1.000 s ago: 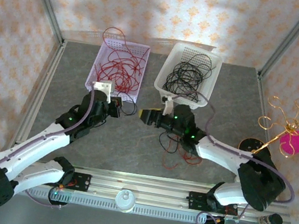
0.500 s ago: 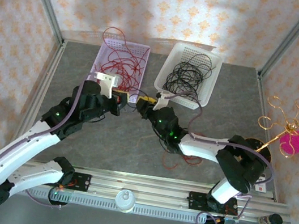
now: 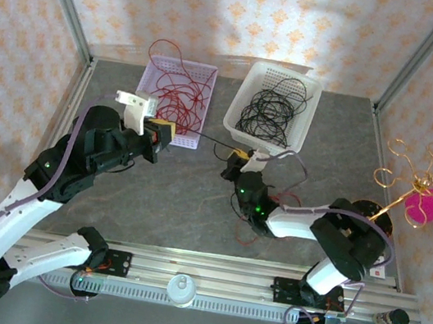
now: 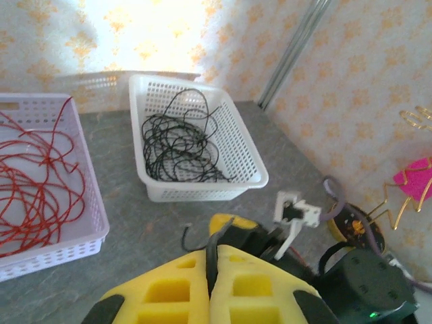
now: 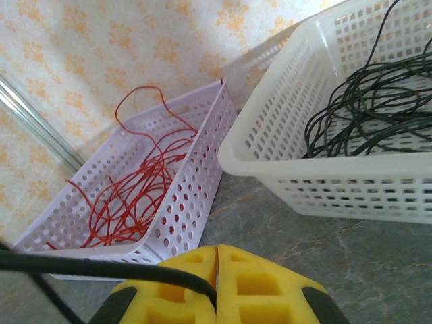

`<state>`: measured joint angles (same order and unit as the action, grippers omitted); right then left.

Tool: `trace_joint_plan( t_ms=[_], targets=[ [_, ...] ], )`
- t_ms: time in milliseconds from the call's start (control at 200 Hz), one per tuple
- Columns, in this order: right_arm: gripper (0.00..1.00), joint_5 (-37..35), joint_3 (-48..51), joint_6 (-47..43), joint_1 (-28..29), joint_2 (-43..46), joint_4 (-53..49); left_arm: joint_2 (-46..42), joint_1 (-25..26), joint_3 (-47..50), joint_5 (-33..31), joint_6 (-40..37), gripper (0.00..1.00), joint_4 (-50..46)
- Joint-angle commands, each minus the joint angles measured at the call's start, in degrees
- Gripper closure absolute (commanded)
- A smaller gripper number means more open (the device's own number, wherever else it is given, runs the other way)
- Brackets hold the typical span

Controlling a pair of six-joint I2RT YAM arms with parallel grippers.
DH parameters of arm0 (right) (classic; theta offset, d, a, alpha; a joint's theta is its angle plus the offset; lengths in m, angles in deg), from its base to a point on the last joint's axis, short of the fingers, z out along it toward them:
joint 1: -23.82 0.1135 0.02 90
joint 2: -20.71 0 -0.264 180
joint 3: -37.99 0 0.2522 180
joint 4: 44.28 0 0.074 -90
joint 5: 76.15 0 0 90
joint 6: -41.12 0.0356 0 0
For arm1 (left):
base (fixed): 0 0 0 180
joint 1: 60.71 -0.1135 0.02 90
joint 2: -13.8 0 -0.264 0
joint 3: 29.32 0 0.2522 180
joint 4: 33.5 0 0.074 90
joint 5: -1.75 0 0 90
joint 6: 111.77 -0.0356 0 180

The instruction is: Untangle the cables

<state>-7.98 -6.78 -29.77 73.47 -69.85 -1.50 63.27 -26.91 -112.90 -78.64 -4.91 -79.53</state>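
While both arms reach over the middle of the bench (image 3: 177, 197), I see one black wire (image 3: 204, 138) drawn almost straight between them, off the surface. On my left wrist view the left gripper (image 3: 161, 129) has its yellow pads (image 4: 169, 290) pressed together, with the thin strand pinched in the seam. My right wrist view shows the same for the right gripper (image 3: 238, 154): jaws closed and the wire running in from the left to the seam. At the far edge, toward the left, sits the lilac basket (image 3: 149, 76) with loose red wires (image 3: 180, 93) inside. Just beside it on the right is the white basket (image 3: 243, 129), holding coiled black wires (image 3: 271, 109). A small tangle (image 3: 254, 233) of red and black strands lies by the right arm, nearer the front edge.
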Motion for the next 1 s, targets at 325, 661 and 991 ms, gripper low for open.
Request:
trace_joint_plan(
  t_ms=[325, 661, 991],
  targets=[
    [0.92, -2.3, 10.4, -13.2, -3.7, 9.2, -2.7, 2.0, -0.1, -11.2, -5.8, -3.8, 1.00, 1.5],
    [0.78, -3.7, -1.3, -34.4, -4.6, 20.0, -27.1, 6.7, 0.0, -11.9, -5.3, -4.2, 1.00, 5.8],
    [0.81, -17.9, 0.9, -54.5, -6.8, 15.0, -12.5, 11.3, -0.1, -27.9, -4.2, -8.6, 1.00, -0.9]
  ],
)
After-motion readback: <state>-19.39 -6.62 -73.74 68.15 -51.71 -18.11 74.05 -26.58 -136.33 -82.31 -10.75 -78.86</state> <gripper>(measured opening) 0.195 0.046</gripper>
